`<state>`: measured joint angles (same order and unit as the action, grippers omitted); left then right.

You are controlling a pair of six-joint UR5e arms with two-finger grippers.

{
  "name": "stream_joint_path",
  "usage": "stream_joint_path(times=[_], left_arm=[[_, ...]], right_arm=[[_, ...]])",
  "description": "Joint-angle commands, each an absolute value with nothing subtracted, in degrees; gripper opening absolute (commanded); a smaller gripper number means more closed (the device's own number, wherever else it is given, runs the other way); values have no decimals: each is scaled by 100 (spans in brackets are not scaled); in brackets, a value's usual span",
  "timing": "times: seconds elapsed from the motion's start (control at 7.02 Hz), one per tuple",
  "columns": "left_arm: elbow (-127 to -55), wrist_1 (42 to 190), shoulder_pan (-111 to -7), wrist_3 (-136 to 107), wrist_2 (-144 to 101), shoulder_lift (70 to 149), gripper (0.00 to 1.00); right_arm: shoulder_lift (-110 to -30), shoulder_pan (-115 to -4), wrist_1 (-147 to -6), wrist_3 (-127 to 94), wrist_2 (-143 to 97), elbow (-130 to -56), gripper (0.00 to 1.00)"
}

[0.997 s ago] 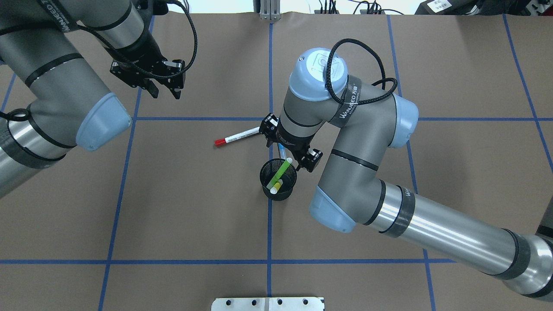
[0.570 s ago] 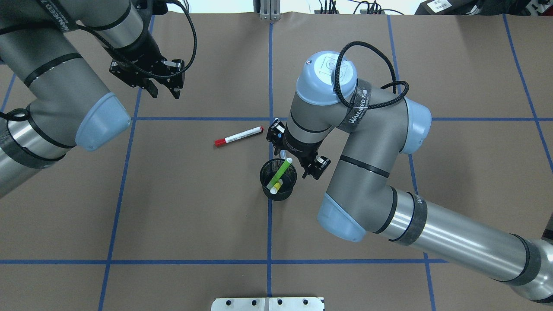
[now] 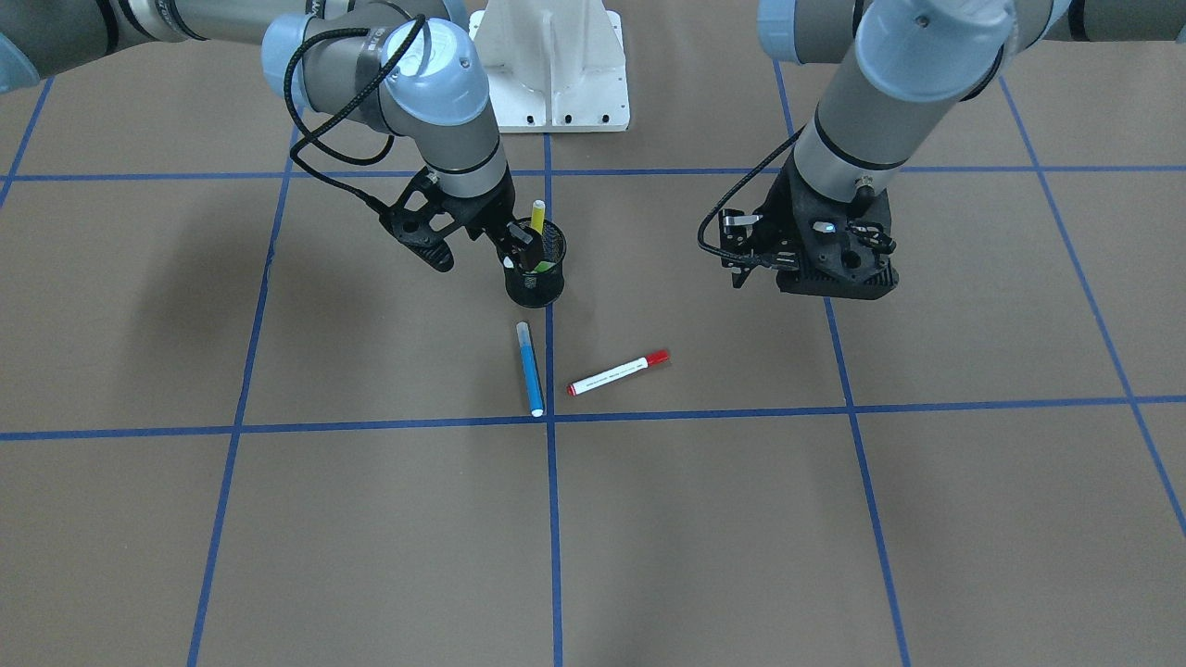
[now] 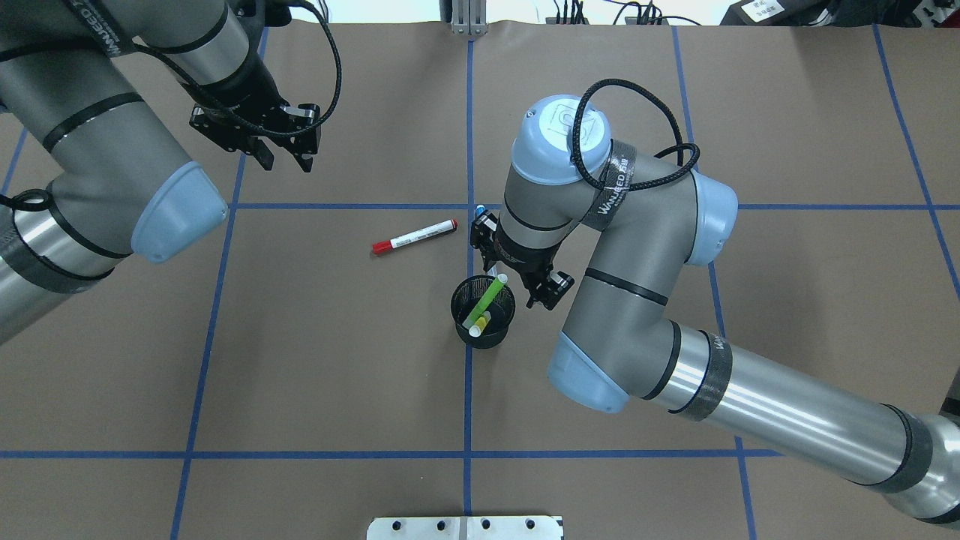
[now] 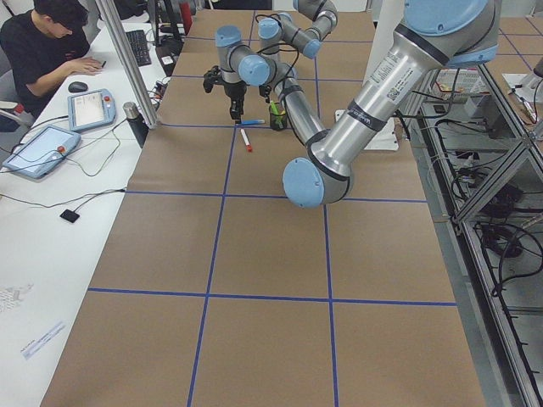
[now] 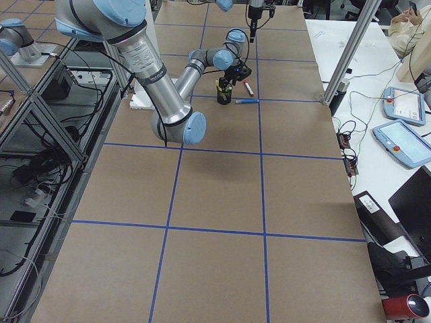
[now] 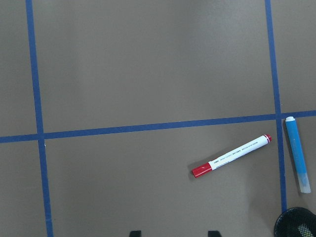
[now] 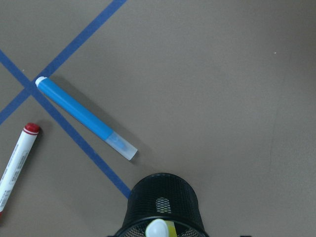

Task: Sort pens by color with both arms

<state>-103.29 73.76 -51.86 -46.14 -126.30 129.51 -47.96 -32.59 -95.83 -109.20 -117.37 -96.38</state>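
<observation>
A blue pen (image 3: pixel 530 369) and a white pen with a red cap (image 3: pixel 618 372) lie side by side on the brown table, beyond the black mesh cup (image 3: pixel 535 287). A lime green pen (image 4: pixel 489 297) and a yellow pen (image 4: pixel 478 324) stand in the cup (image 4: pixel 484 337). My right gripper (image 3: pixel 482 255) hangs open and empty right beside the cup, one finger over its rim. My left gripper (image 4: pixel 283 160) is open and empty, hovering apart at the far left. The left wrist view shows the red-capped pen (image 7: pixel 232 156) and the blue pen (image 7: pixel 297 160).
Blue tape lines (image 4: pixel 345 206) divide the table into squares. The white pedestal base (image 3: pixel 556 74) stands on the near side of the cup. A person sits at a side desk (image 5: pixel 51 42) with tablets.
My right arm has shifted a little to the right, away from the red-capped pen, so the pen's whole length shows. The pens and my left arm have not moved.
</observation>
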Motion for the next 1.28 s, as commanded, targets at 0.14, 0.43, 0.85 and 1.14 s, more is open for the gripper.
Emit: stream_joint_path(times=[0.14,0.43,0.85,1.14], left_arm=[[-10327,7374,-5194,-4614,-12630,12946,55],[-10327,7374,-5194,-4614,-12621,12946,55],[-10336,7374,-5194,-4614,-12621,12946,74],[-10345,7374,-5203,-4614,-12586,12955,87]], right_arm=[[-4904,-3252,-9047,-11257,-11733,-9511,74],[-4913,-3217,-8754,-11390,-11742,-9361,71],[-4913,-3217,-8754,-11470,-11768,-9378,66],[-4913,-3226,-8754,-11461,-11786,-9422,66]])
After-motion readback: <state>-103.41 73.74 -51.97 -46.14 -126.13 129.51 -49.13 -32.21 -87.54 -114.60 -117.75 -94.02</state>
